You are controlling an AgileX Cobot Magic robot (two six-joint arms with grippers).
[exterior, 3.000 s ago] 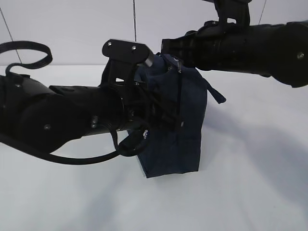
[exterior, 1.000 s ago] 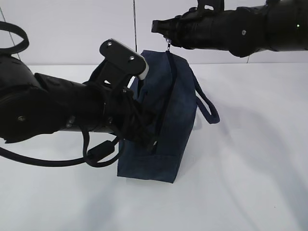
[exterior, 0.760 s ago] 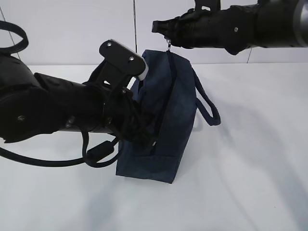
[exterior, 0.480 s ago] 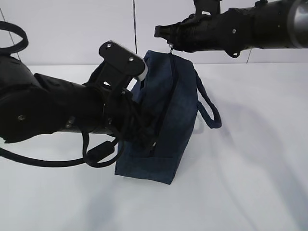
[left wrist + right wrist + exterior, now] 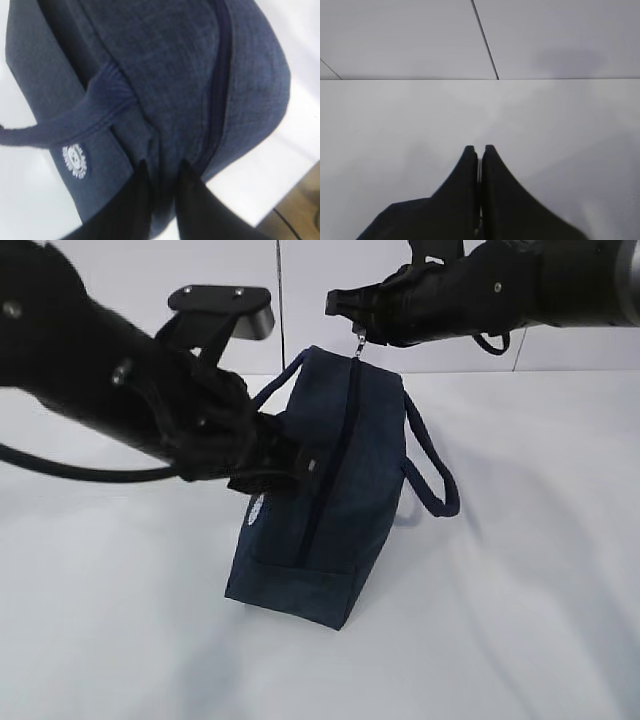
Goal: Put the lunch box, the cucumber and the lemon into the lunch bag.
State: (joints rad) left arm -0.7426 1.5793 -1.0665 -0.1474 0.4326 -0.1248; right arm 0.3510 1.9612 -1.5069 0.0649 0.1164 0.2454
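Note:
The navy lunch bag [image 5: 340, 470] stands tilted on one low end, its upper end hung from the silver zipper pull [image 5: 358, 340]. My right gripper [image 5: 335, 305] is shut on that pull; a sliver of silver shows between its closed fingers [image 5: 470, 170]. The zipper line [image 5: 216, 105] looks closed. My left gripper [image 5: 164, 170] is at the bag's side, its jaws slightly parted with bag fabric showing in the gap. The exterior view shows the left gripper [image 5: 300, 462] pressed close to the bag. The lunch box, the cucumber and the lemon are not in view.
Two loop handles stick out, one on the right [image 5: 432, 475] and one on the far side [image 5: 280, 390]. A white logo patch [image 5: 74, 161] marks the bag's side. The white table [image 5: 520, 620] ends at an edge [image 5: 295, 195] near the bag.
My left arm has moved sideways at about the same height, and its jaws have parted from shut. The bag has tipped over more. My right gripper has kept hold of the zipper pull.

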